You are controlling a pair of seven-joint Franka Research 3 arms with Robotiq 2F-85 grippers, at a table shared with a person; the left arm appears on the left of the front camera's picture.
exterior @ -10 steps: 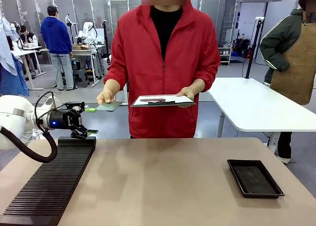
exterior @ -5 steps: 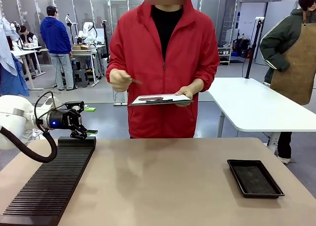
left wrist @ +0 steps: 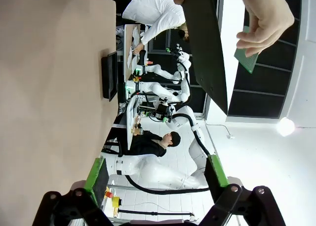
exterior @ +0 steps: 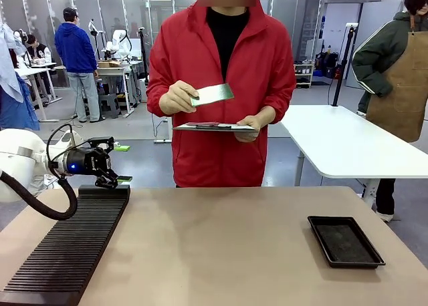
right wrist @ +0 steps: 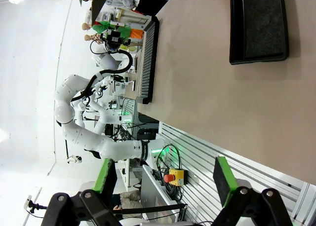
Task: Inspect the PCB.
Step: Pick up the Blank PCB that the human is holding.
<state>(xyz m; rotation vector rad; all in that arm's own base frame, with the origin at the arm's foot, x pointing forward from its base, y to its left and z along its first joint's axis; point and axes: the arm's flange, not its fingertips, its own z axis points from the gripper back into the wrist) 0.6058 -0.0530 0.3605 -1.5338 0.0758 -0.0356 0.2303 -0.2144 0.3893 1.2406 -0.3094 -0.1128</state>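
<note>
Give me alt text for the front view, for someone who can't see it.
Across the table, a person in a red jacket holds the PCB above a clipboard. The left gripper is open by the far end of a black ribbed rack; a black tray lies at the right.
</note>
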